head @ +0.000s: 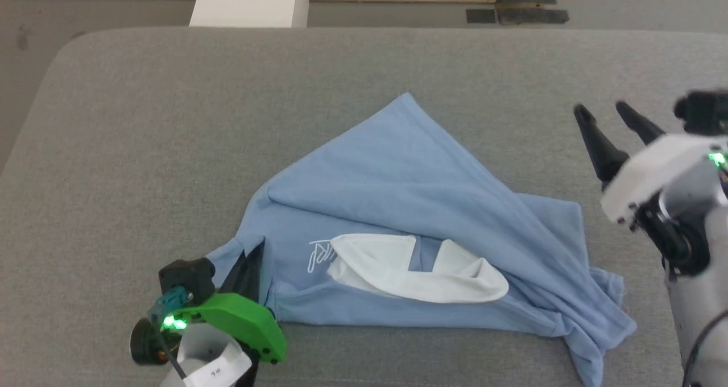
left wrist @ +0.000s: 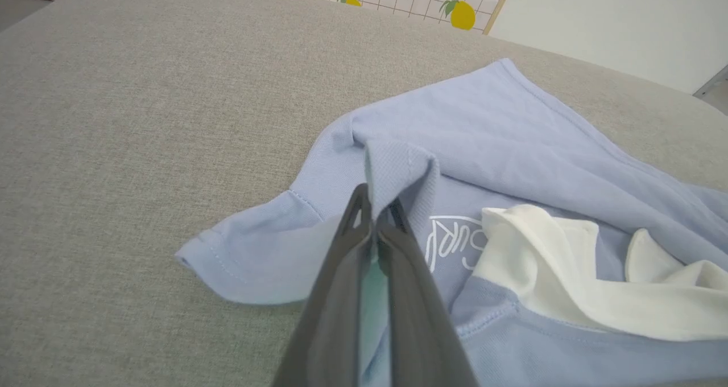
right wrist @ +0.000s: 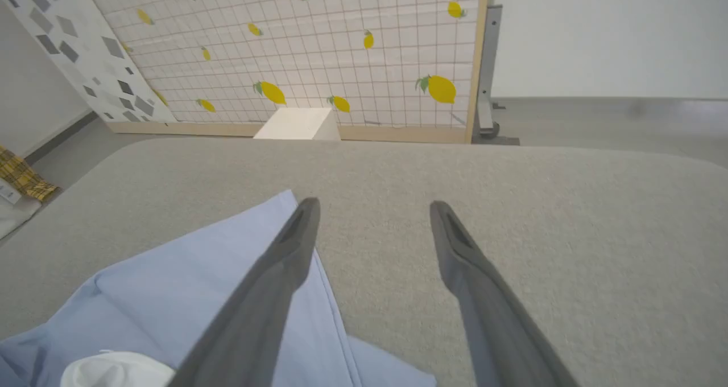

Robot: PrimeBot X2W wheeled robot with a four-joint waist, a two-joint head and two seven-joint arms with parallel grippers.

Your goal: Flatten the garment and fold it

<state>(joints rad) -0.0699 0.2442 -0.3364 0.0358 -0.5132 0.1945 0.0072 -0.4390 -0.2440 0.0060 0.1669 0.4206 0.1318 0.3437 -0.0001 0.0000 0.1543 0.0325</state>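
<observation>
grey padded surface (head: 142, 148): work area | light blue polo shirt (head: 409, 188): mid-surface, rumpled, doubled diagonally, not yet flat | right gripper (head: 601, 109): fingers spread, empty, raised off the shirt's right edge | left gripper (left wrist: 375, 216): pinching fabric by the sleeve, probably anchoring it for spreading | white collar (head: 421, 273): showing, beside the script logo (head: 318, 255)

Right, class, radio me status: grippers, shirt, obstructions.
Left gripper shut on light blue soft polo shirt near sleeve. Right gripper open, holding nothing. Shirt rumpled, not flat. No obstruction on grey cushion.

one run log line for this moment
left gripper: shut on garment | right gripper: open, empty | garment: crumpled on grey surface
</observation>
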